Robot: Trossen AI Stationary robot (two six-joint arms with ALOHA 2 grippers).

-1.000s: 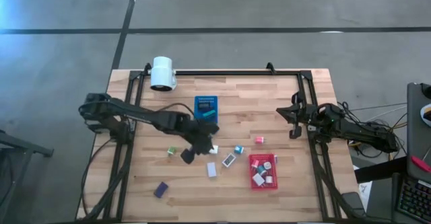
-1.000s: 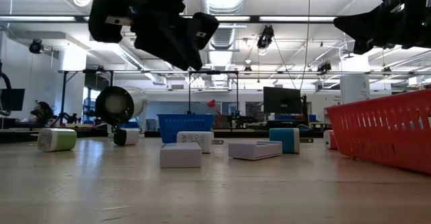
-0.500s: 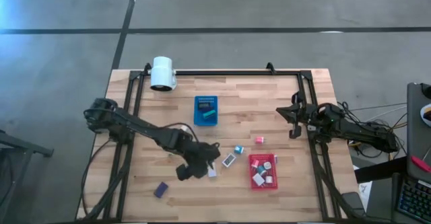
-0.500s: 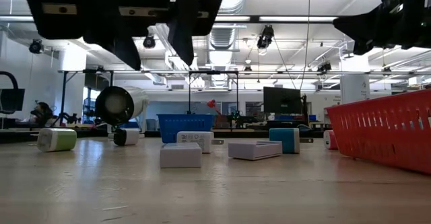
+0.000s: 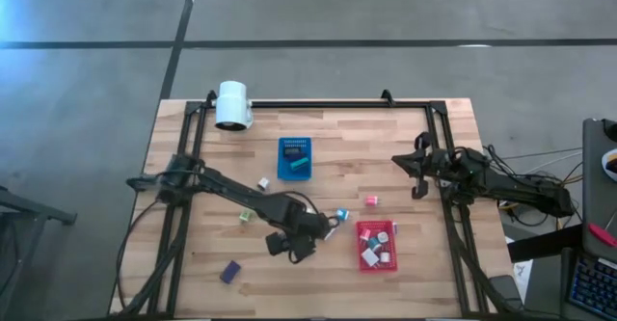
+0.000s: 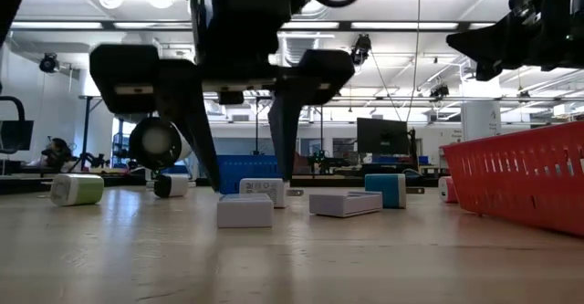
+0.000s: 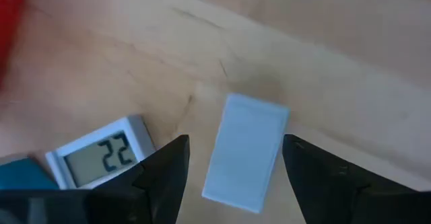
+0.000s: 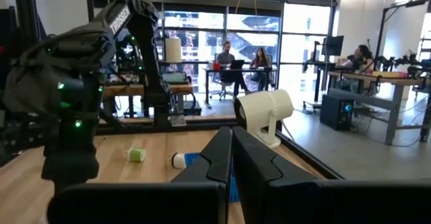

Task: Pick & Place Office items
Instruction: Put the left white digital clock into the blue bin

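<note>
A flat white block, one of the office items, lies on the wood table. My left gripper hangs open just above it, pointing steeply down, one finger on either side and clear of it; in the low view the gripper ends just above the block. A small grey display piece showing "22" lies beside it. My right gripper is shut with nothing in it, raised at the table's right side.
A red tray with several pieces stands right of the left gripper. The blue tray is farther back. Loose teal, pink, green, white and purple pieces lie around. A white cylinder device stands far left.
My left gripper has gone toward the table's near edge and somewhat right, come down, rolled about its own axis and opened. It now straddles the white block. The block has not moved.
</note>
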